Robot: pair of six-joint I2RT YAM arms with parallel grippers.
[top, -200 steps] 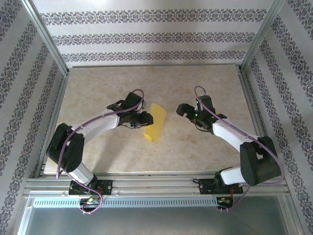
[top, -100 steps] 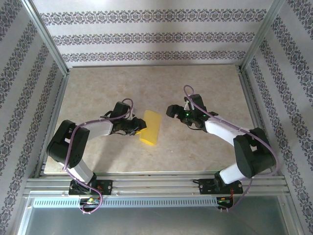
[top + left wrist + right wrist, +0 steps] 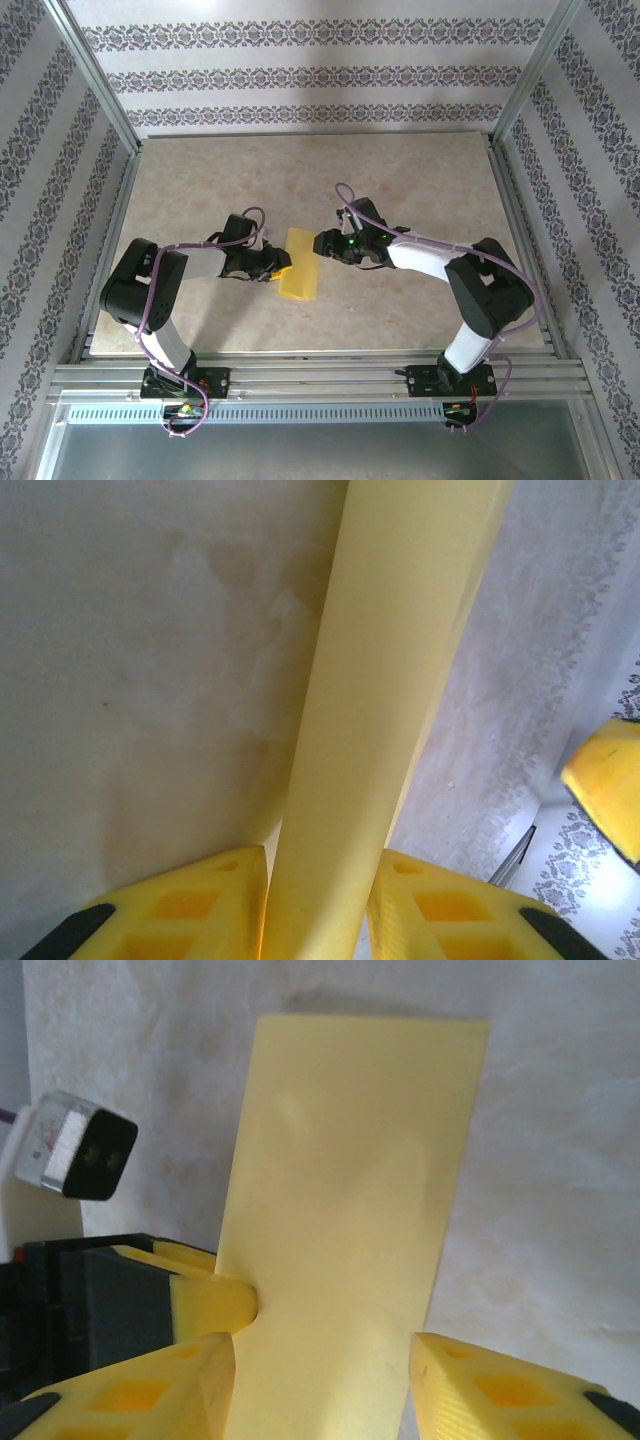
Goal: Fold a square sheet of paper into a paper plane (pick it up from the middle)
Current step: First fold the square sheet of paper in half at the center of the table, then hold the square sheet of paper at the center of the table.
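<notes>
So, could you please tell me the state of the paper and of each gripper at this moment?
square sheet of paper: folded into a narrow rectangle, between both grippers.
left gripper: shut on the paper.
right gripper: jaws on either side of the paper; grip unclear.

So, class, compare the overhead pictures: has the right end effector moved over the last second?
Yes. The right end effector has travelled left, away from the table's right rail, and has reached the yellow paper.
</notes>
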